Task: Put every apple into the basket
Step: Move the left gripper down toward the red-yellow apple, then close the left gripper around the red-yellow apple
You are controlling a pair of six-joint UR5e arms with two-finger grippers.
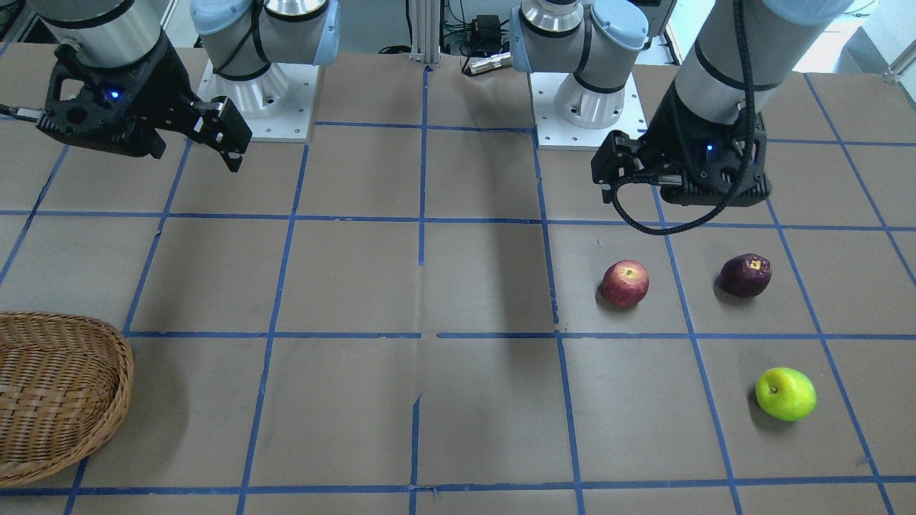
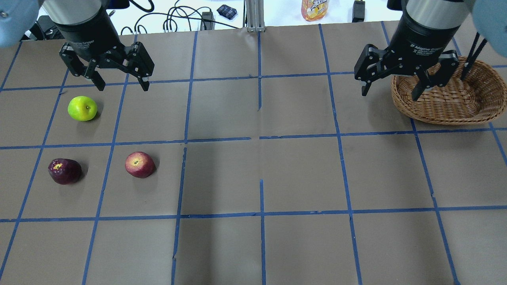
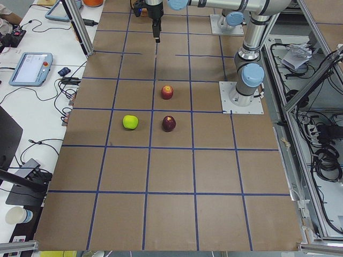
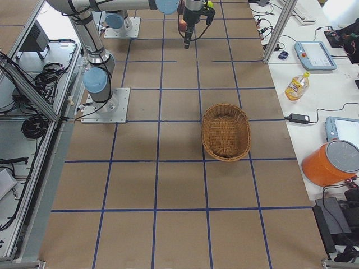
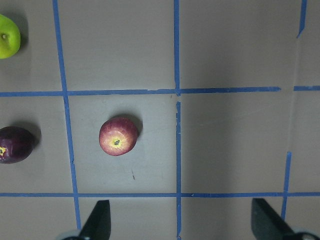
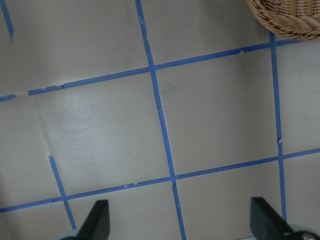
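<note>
Three apples lie on the table's left side in the overhead view: a green apple [image 2: 82, 108], a maroon apple [image 2: 64, 171] and a red apple [image 2: 139, 164]. My left gripper [image 2: 121, 84] is open and empty, hanging above the table beyond the green apple. In the left wrist view the red apple [image 5: 118, 136] lies ahead of the open fingers, left of centre. The wicker basket [image 2: 455, 107] stands at the far right with no apple in it. My right gripper [image 2: 389, 95] is open and empty, above bare table, to the left of the basket and short of it.
Blue tape lines [image 2: 261, 138] mark a grid on the brown table. The two arm bases [image 1: 257, 93] [image 1: 594, 100] stand at the robot's edge. A drink bottle [image 2: 315, 8] and cables lie beyond the far edge.
</note>
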